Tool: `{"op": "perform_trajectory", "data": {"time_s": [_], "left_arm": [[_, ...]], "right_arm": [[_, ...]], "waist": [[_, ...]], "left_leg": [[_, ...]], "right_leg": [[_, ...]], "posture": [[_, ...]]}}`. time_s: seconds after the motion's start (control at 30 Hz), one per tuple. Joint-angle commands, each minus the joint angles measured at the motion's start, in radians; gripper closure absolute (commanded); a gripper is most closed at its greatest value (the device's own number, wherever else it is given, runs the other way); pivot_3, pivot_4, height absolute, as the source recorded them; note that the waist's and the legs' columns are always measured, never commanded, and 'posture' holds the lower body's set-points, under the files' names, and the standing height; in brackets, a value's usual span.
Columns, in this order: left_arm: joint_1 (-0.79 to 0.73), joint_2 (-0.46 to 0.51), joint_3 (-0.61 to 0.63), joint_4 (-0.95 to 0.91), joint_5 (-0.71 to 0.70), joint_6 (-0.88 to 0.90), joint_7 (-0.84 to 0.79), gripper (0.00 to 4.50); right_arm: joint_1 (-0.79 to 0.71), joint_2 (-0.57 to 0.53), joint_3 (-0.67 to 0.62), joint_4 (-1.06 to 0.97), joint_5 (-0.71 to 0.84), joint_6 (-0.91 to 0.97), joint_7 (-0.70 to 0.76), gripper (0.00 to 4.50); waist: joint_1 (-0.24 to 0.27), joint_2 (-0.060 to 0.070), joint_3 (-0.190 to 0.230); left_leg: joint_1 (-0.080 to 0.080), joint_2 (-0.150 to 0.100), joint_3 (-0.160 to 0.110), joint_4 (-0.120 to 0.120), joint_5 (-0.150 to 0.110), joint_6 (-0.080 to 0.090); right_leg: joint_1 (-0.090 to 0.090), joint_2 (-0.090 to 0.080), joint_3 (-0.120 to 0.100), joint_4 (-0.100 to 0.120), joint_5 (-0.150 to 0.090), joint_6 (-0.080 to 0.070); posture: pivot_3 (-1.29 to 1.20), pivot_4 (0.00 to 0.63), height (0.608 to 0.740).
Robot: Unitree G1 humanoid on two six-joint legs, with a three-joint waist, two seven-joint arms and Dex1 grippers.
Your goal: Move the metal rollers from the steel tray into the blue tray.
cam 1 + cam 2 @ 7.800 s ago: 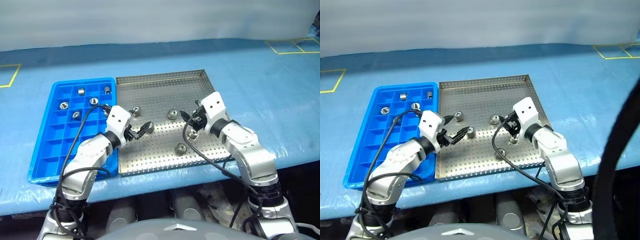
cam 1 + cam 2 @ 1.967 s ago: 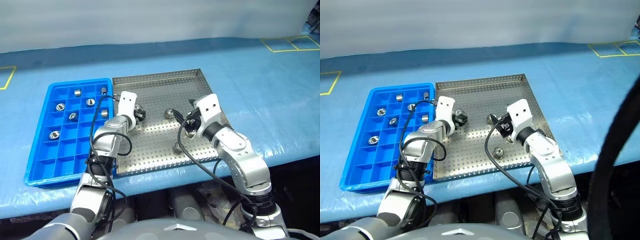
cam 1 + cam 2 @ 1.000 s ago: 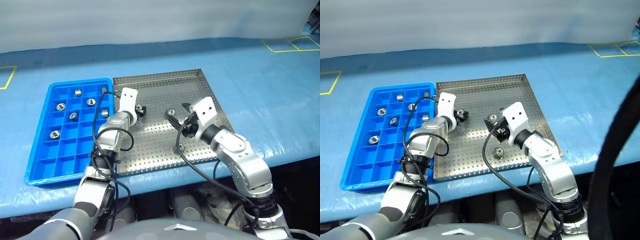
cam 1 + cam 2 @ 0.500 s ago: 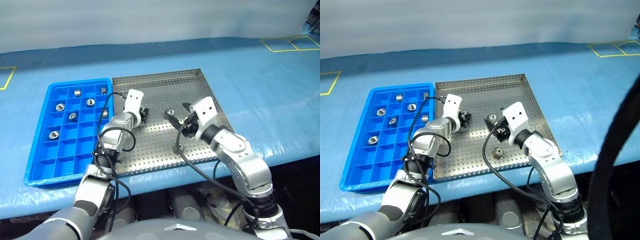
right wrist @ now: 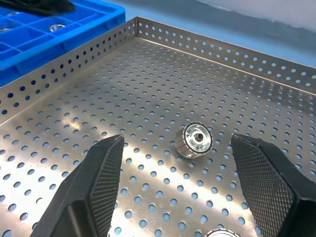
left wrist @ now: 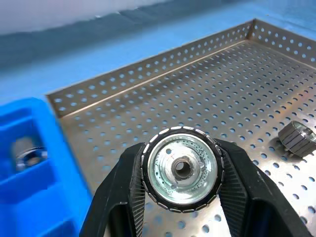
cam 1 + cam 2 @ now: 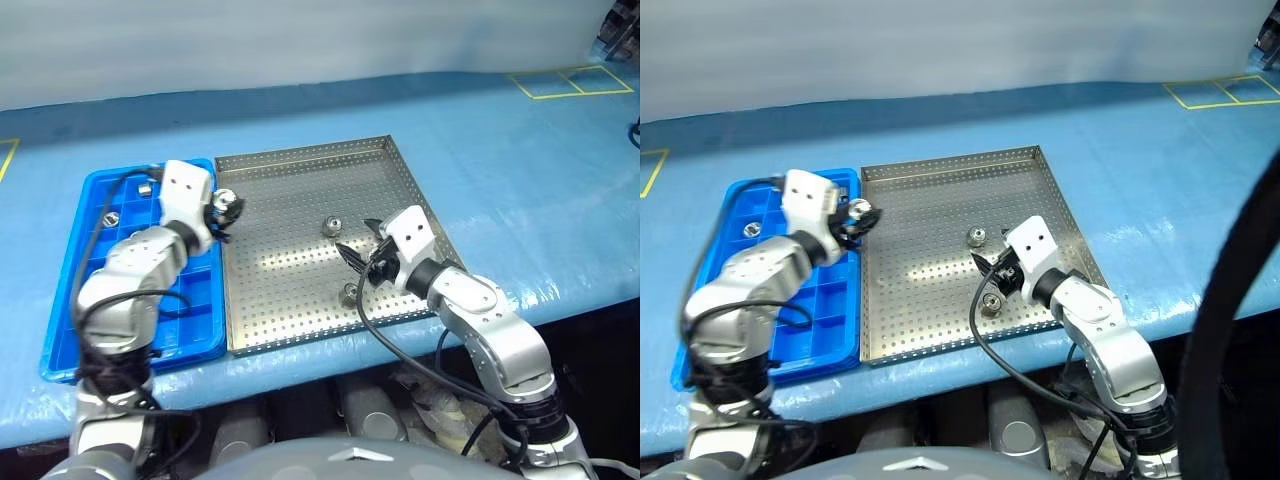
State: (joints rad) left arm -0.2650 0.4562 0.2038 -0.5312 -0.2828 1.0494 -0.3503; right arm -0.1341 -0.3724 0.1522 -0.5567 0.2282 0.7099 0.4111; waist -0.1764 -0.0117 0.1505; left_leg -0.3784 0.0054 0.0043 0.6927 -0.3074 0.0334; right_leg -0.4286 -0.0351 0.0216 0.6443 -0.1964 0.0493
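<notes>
Blue tray (image 7: 60, 340) left of, touching steel tray (image 7: 300, 165); two metal rollers (image 7: 329, 225) on steel tray.

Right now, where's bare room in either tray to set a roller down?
Blue plastic grid tray: the near compartments are bare; rollers crowd its far end. Perforated steel tray: the far half and near-left floor are bare; two loose metal rollers sit by the open right tool.

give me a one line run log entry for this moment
left end effector: shut on roller, above the edge between steel tray and blue tray | right end effector: open, empty | two rollers on steel tray
</notes>
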Motion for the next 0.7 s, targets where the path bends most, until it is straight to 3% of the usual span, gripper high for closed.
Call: {"op": "perform_trajectory", "data": {"time_s": [0.03,0.37,0.53,0.7], "left_arm": [[0.093,0.048,0.080,-0.160,-0.026,0.086,-0.001,2.76],[0.380,0.158,0.361,-0.413,-0.086,0.268,-0.071,2.76],[0.479,0.138,0.476,-0.438,-0.078,0.304,-0.076,2.76],[0.552,0.096,0.515,-0.468,-0.082,0.302,-0.070,2.76]], "right_arm": [[-0.015,0.013,0.015,-0.016,0.014,-0.013,0.010,0.88],[-0.046,0.024,0.050,0.026,0.024,-0.014,0.041,0.88],[-0.055,0.020,0.086,0.043,0.036,-0.010,0.082,0.88],[-0.059,-0.005,0.125,0.026,0.064,-0.003,0.150,0.88]], "waist": [[0.004,0.000,0.000],[0.068,-0.002,0.001],[0.103,-0.003,0.001],[0.138,-0.003,0.001]], "left_leg": [[0.000,0.000,0.000,0.000,0.000,0.000],[0.000,0.001,0.000,0.000,0.001,-0.002],[0.001,0.001,-0.001,-0.001,0.001,-0.002],[0.001,0.001,-0.001,-0.001,0.001,-0.002]], "right_leg": [[0.000,0.000,0.000,0.000,0.000,0.000],[-0.001,-0.001,-0.002,0.000,-0.001,-0.002],[0.000,0.000,-0.003,0.000,-0.002,-0.004],[0.000,-0.001,-0.004,-0.001,-0.004,-0.008]], "posture": [[-0.19,0.150,0.740],[-0.08,0.150,0.740],[-0.03,0.150,0.740],[0.00,0.150,0.740]]}}
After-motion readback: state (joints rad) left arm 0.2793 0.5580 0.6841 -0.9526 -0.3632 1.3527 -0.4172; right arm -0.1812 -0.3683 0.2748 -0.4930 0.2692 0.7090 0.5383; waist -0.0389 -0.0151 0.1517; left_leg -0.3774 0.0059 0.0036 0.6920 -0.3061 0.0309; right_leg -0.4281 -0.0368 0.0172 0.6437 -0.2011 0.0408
